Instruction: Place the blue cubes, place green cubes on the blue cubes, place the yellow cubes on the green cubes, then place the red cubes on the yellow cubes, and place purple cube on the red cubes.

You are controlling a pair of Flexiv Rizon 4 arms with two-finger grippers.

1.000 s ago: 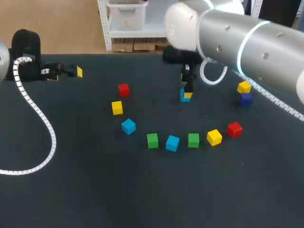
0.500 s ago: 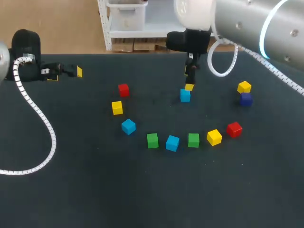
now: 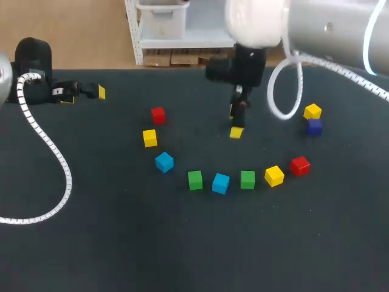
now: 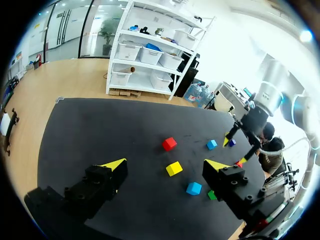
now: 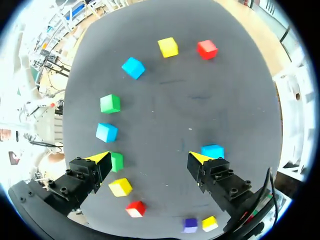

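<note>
Inspector: Since stacking is pending, where is the nearest blue cube (image 5: 213, 150) found?

Recorder: Just beside the right gripper (image 5: 148, 157), spread wide, empty; left gripper (image 4: 166, 165), also wide, well apart. Judged light, rigid, smooth: opposite flat faces should be pinched.

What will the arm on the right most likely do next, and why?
Probably carry the right gripper over to the middle blue cube, between the green cubes, and lower around it. Its fingers stand open and empty, the nearby blue cube lies on the table beside one finger, and blue cubes come first in the task.
</note>
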